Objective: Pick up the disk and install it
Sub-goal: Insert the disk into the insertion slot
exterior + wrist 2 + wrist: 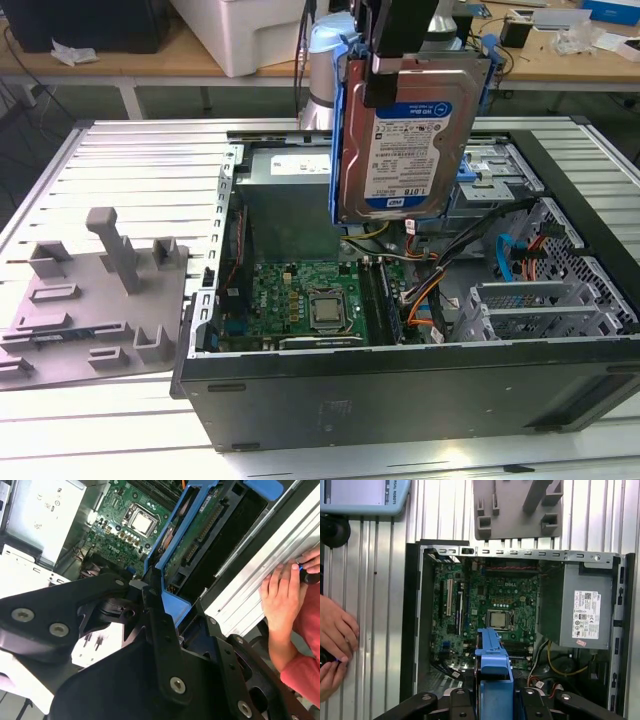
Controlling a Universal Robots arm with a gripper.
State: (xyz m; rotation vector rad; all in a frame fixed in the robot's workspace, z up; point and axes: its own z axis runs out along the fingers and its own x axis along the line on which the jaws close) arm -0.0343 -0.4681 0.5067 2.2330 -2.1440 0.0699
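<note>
The claw (398, 62) is clenched on the disk (400, 140), gripping it at its upper edge between the blue carrier rails. In the second wrist view one of its black fingers (150, 605) presses against the blue rail, and the disk (200, 527) shows its green circuit side. In the first wrist view the disk (493, 660) is seen edge-on.

The disk hangs on edge with its label face toward the exterior view. It is up in the air over the open computer case (400, 400) and appears to touch nothing but the claw. I judge the pick-up finished and the step in hand to be the carry toward its bay.

Beneath the disk lie the motherboard (300, 295) with its processor socket (325, 312) and a tangle of loose cables (440, 290). Beyond these, toward the exterior view's right, stands the grey drive cage (490, 190) with a blue bracket (468, 168) on top. The power-supply box (585, 610) fills one corner of the case.

To my eye the install calls for keeping the disk in its upright hang to suit the cage's slot. The rails would have to line up squarely and stay clear of the cables. Which slot is free I cannot tell.

Farther out, the case sits on a slatted table (140, 170). A grey fixture plate (95, 300) lies beside it on the exterior view's left, and a person's hand (282, 592) rests on the slats near the case
</note>
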